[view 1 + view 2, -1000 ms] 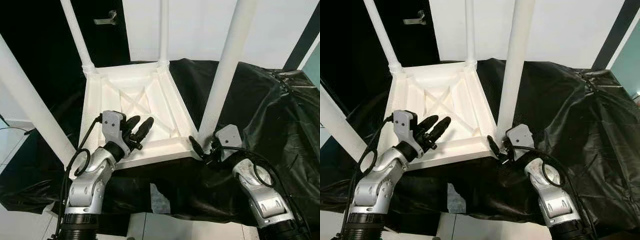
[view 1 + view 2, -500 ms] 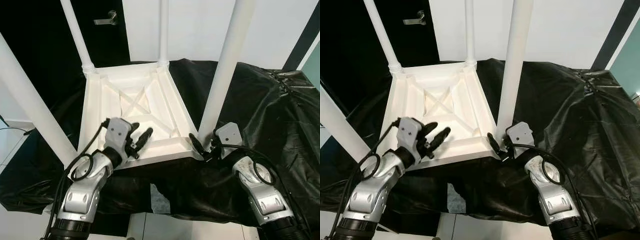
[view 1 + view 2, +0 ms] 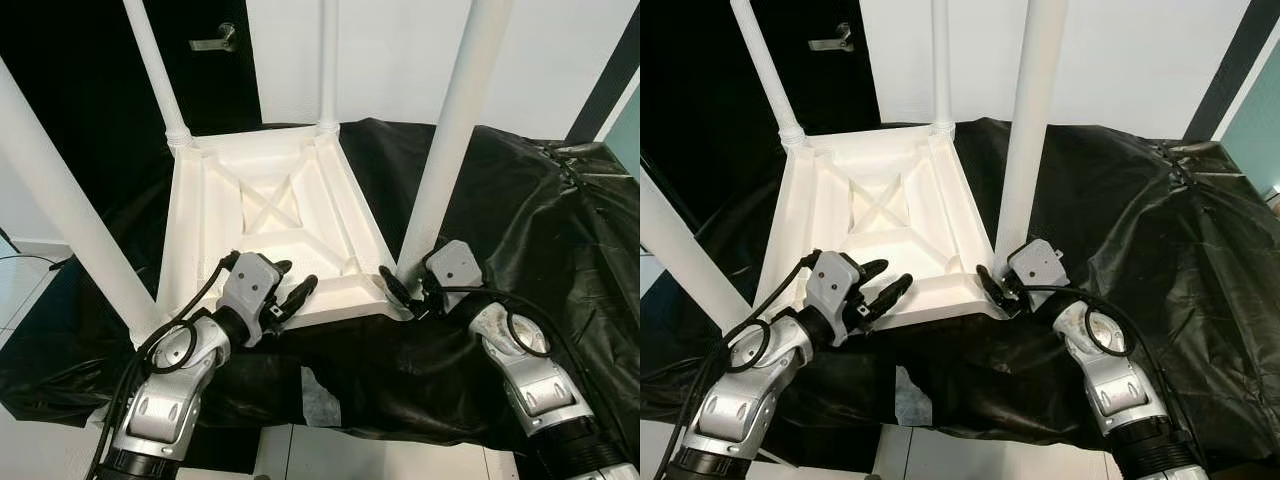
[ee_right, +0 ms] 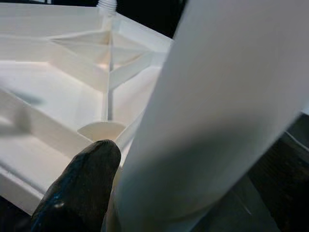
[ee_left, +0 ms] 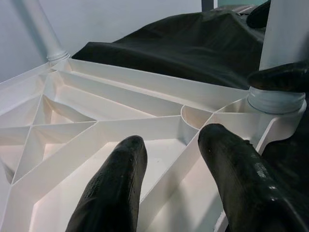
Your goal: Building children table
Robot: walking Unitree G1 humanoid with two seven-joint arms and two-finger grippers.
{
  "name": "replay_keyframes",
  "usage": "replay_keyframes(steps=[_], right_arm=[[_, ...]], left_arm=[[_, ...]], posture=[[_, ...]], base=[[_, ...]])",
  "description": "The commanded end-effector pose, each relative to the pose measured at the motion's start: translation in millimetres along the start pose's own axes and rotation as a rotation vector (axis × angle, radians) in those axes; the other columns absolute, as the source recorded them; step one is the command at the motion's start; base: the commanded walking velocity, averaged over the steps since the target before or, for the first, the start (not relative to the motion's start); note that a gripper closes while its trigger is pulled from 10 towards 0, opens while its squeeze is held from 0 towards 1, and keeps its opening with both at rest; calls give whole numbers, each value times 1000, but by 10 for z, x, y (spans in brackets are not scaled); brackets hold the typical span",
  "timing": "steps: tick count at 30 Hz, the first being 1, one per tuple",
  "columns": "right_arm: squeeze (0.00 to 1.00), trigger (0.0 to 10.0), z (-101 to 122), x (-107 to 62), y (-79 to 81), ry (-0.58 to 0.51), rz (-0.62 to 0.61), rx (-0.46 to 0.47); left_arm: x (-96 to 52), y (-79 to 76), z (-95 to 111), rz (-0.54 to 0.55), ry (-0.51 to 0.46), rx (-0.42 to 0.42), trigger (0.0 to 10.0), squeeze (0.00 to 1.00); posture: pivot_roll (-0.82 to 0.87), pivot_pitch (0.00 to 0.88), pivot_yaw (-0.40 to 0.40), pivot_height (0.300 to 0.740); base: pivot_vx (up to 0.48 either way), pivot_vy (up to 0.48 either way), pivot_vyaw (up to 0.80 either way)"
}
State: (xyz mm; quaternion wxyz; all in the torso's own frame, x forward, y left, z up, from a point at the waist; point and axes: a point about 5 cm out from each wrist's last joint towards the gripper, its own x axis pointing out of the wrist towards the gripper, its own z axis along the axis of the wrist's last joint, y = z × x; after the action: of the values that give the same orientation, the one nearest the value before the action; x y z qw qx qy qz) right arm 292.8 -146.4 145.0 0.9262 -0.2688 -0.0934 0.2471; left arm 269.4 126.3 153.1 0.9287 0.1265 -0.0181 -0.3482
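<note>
A white children's table lies upside down on black cloth, all its legs pointing up. My left gripper is at the near rim of the tabletop, open, its fingers hovering above the ribbed underside. My right gripper is at the foot of the near right leg. One black finger presses against that leg, and the other finger is hidden behind it. The near left leg stands just left of my left arm.
Crumpled black cloth covers the work surface and hangs over its near edge. A dark door with a metal handle is at the back left, beside a white wall. Light floor shows below the cloth.
My left gripper has come back and down from over the ribbed underside to the tabletop's near rim. The right gripper has stayed at the leg's foot.
</note>
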Motion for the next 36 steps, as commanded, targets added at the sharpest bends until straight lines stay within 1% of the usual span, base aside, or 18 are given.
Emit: replay_keyframes(steps=[1, 5, 6, 8, 9, 11, 13, 15, 19, 20, 24, 27, 29, 30, 31, 33, 34, 36], right_arm=[[0, 10000, -14, 5, -10, 3, 17, -20], [0, 10000, -25, 3, -12, 6, 18, -21], [0, 10000, -27, 4, -12, 8, 17, -17], [0, 10000, -31, 19, -11, 9, 6, -4], [0, 10000, -31, 19, -11, 9, 6, -4], [0, 10000, -30, 36, 1, 8, 2, -2], [0, 10000, -30, 42, 10, 6, 1, -1], [0, 10000, -29, 48, 23, 3, 0, 1], [0, 10000, -30, 48, 26, 2, -4, 2], [0, 10000, -34, 50, 24, 2, -5, 2], [0, 10000, -37, 51, 26, 1, -6, 2], [0, 10000, -39, 54, 28, 0, -8, 3], [0, 10000, -41, 56, 29, -1, -10, 4], [0, 10000, -41, 56, 29, -1, -10, 4], [0, 10000, -44, 56, 28, -1, -11, 3], [0, 10000, -44, 56, 28, -1, -11, 3], [0, 10000, -43, 60, 29, -1, -10, 0], [0, 10000, -44, 66, 27, -2, -11, -4]], left_arm=[[-17, -28, 7, -25, 1, 23, 10000, 0], [-43, -38, -7, -28, 26, 74, 10000, 0], [-49, -12, -20, 6, 49, 89, 10000, 0], [-43, 56, -66, 125, 88, 73, 10000, 0], [-43, 56, -66, 125, 88, 73, 10000, 0], [-28, 78, -85, 215, 91, 94, 10000, 0], [-21, 68, -86, 244, 91, 95, 10000, 0], [-22, 39, -79, 280, 95, 154, 10000, 0], [-26, 16, -132, 303, 116, 186, 10000, 0], [-22, 4, -162, 314, 123, 137, 10000, 0], [-14, -2, -175, 317, 132, 151, 10000, 0], [-4, 15, -178, 334, 133, 115, 10000, 0], [-6, 79, -121, 350, 112, 164, 10000, 0], [-6, 79, -121, 350, 112, 164, 10000, 0], [-7, 114, -74, 345, 100, 252, 10000, 0], [-7, 114, -74, 345, 100, 252, 10000, 0], [-6, 132, -26, 321, 102, 426, 10000, 0], [11, 106, 25, 232, 112, 817, 10000, 0]], posture=[[64, 0, -20, 740], [68, 0, -20, 740], [69, 0, -19, 740], [74, 0, -17, 740], [74, 0, -17, 740], [76, 0, -13, 740], [76, 0, -11, 740], [76, 0, -9, 740], [78, 0, -6, 740], [78, 0, -6, 740], [77, 0, -5, 740], [76, 0, -4, 740], [76, 0, -2, 740], [76, 0, -2, 740], [76, 0, -2, 740], [76, 0, -2, 740], [74, 0, -1, 740], [74, 0, 1, 740]], base=[[0, 0, 0], [0, 0, 0], [0, 0, 0], [0, 0, 0], [0, 0, 0], [0, 0, 0], [0, 0, 0], [0, 0, 0], [0, 0, 0], [0, 0, 0], [0, 0, 0], [0, 0, 0], [0, 0, 0], [0, 0, 0], [0, 0, 0], [0, 0, 0], [0, 0, 0], [0, 0, 0]])
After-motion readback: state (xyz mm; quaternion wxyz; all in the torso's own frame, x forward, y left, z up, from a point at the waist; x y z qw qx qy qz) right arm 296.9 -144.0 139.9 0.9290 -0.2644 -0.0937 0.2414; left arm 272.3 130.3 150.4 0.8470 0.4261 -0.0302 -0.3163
